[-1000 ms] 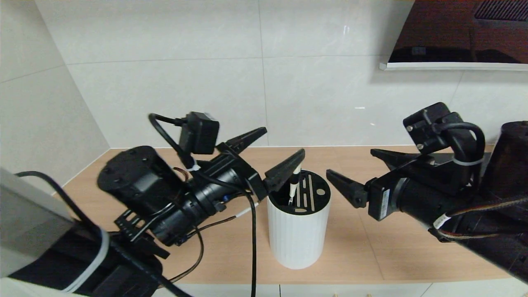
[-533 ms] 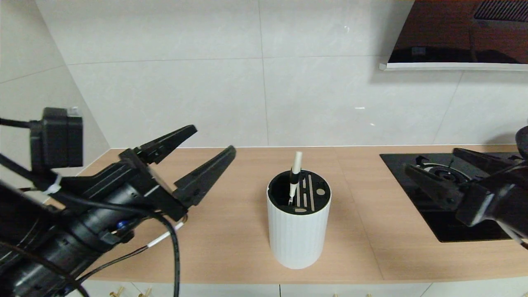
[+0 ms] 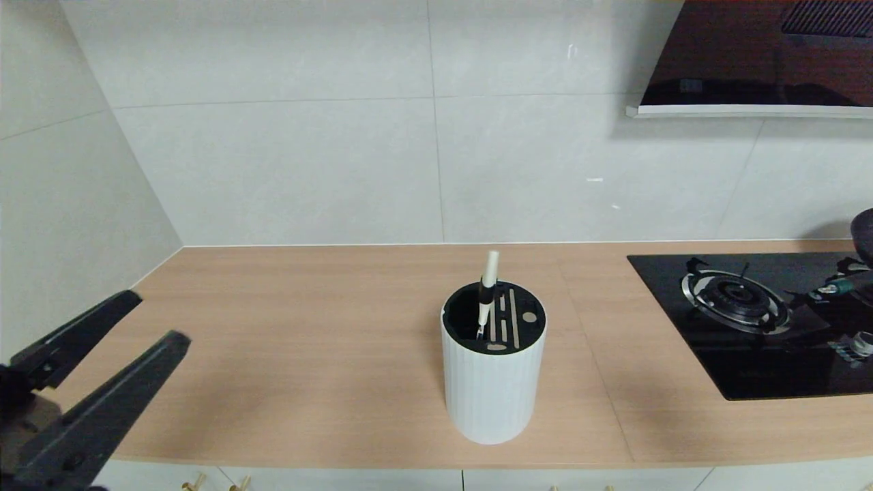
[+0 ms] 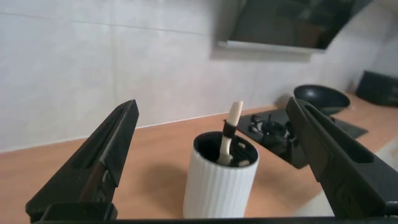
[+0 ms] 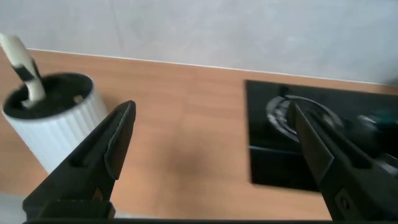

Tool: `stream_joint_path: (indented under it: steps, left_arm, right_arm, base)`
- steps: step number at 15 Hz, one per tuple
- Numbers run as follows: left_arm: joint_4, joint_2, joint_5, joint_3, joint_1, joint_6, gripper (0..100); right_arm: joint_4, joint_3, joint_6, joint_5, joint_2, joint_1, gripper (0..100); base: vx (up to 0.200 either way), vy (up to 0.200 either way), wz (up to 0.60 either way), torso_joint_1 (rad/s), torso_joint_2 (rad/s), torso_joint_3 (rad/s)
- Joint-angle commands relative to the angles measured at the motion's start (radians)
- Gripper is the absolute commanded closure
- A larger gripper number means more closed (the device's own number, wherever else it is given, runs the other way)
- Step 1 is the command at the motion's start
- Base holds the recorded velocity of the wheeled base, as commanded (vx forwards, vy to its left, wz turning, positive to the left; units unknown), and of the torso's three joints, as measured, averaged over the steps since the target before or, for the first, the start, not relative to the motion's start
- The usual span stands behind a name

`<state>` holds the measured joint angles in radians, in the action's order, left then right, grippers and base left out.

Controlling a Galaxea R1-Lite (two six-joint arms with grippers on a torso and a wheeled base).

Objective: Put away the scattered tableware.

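A cream-and-black-handled utensil (image 3: pixel 487 286) stands nearly upright in the black-topped white ribbed holder (image 3: pixel 492 392).

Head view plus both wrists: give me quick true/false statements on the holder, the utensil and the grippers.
The white holder stands upright on the counter. True.
The utensil lies flat beside the holder. False: it stands in the holder's black top, handle up.
The left gripper is open and empty. True.
The right gripper is shut on the utensil. False: it is open, holding nothing.
The gas hob lies to the holder's right. True.
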<state>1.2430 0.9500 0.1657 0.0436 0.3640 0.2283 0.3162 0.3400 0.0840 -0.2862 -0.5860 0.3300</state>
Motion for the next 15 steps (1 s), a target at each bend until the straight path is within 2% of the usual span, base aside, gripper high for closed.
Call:
stream_joint_path:
  steps: [1,2,3,4,5,8,10,11,12,14,15]
  left_arm:
    - [-0.476,-0.487,-0.011,0.058,-0.071,0.025,0]
    - [-0.682,-0.613,-0.003,0.111,-0.100,0.025,0]
    - [-0.843,-0.709,0.009,0.162,-0.137,0.025,0]
    - [-0.962,-0.786,0.028,0.197,-0.177,0.026,0]
    - [-1.027,-0.846,0.055,0.213,-0.200,0.025,0]
    - [-0.982,-0.855,0.024,0.205,-0.238,0.011,0]
    - [-0.988,-0.883,0.029,0.193,-0.338,-0.014,0]
    - [-1.007,-0.938,0.034,0.176,-0.366,-0.021,0]
    - [-1.019,-0.950,0.031,0.156,-0.372,-0.032,0]
    - [-0.958,-0.950,-0.080,-0.004,-0.372,-0.133,0]
    - [-1.008,-0.950,-0.103,-0.044,-0.372,-0.204,0]
  right_arm:
    - [-0.149,0.034,0.040,0.002,0.275,-0.091,0]
    - [-0.206,0.031,0.054,0.002,0.337,-0.100,0]
    - [-0.258,0.031,0.056,0.002,0.394,-0.105,0]
    - [-0.310,0.028,0.056,0.002,0.445,-0.105,0]
    - [-0.359,0.024,0.056,0.001,0.488,-0.112,0]
    - [-0.335,-0.045,0.051,-0.011,0.486,-0.190,0]
    - [-0.272,-0.105,0.054,-0.024,0.500,-0.275,0]
    - [-0.264,-0.127,0.060,-0.005,0.558,-0.339,0]
    - [-0.266,-0.144,0.062,0.007,0.571,-0.344,0]
    - [-0.207,-0.237,0.056,-0.011,0.578,-0.339,0]
    - [-0.167,-0.291,0.054,-0.005,0.584,-0.336,0]
  base:
    - [0.000,0.000,0.00,0.000,0.00,0.000]
    - [0.000,0.000,0.00,0.000,0.00,0.000]
    - [0.000,0.000,0.00,0.000,0.00,0.000]
    - [0.000,0.000,0.00,0.000,0.00,0.000]
    - [0.000,0.000,0.00,0.000,0.00,0.000]
    - [0.000,0.000,0.00,0.000,0.00,0.000]
    - [0.000,0.000,0.00,0.000,0.00,0.000]
    - [0.000,0.000,0.00,0.000,0.00,0.000]
    - [0.000,0.000,0.00,0.000,0.00,0.000]
    - [0.000,0.000,0.00,0.000,0.00,0.000]
    - [0.000,0.000,0.00,0.000,0.00,0.000]
